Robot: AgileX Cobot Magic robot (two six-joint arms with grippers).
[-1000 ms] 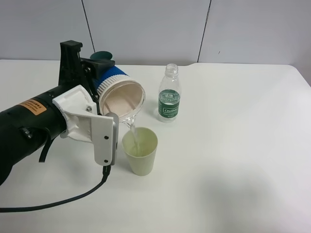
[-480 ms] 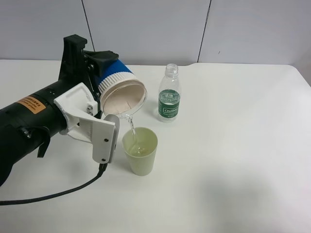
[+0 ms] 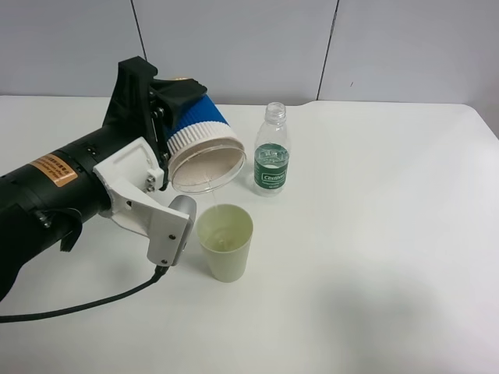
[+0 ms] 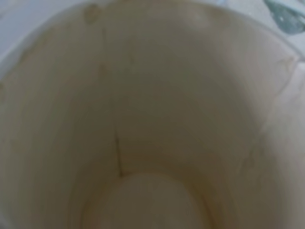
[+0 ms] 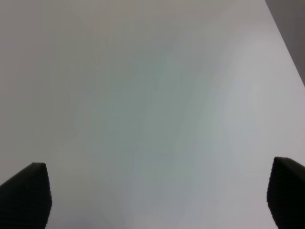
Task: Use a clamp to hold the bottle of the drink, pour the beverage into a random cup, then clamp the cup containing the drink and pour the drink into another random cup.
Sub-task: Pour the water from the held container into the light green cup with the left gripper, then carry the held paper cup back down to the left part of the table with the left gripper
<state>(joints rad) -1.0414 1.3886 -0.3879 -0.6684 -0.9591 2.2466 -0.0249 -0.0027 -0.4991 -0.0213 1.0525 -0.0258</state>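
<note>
Blue-sleeved paper cup with the white ribbed band and cream inside (image 3: 201, 144) is clamped in the left gripper (image 3: 173, 105), tipped right over with its clear rim facing down. Left wrist view is basically nothing but the cream inside of that cup (image 4: 143, 119), blurry.

Counting it up: one paper cup, one plain pale yellow-green tapered plastic cup (image 3: 225, 243), one small clear ribbed plastic bottle with a green label (image 3: 271, 152), two arms. The teal tumbler isn't visible now, hidden behind the gripper I guess.

The green cup stands just below and a bit beyond the gripped cup's rim, with a thin thread of clear liquid (image 3: 214, 204) dropping into it. The bottle is upright, cap off, near the gripper's far side, next to the paper cup but not touching.

Versus a second back: the paper cup has tilted steeper, the mouth was facing more sideways then. The stream was thicker too, now barely a trickle. Green cup and bottle haven't budged.

Right gripper (image 5: 157, 200) is spread wide over the bare white table (image 5: 152, 95), holding nothing, just two dark fingertips (image 5: 26, 193) showing.
</note>
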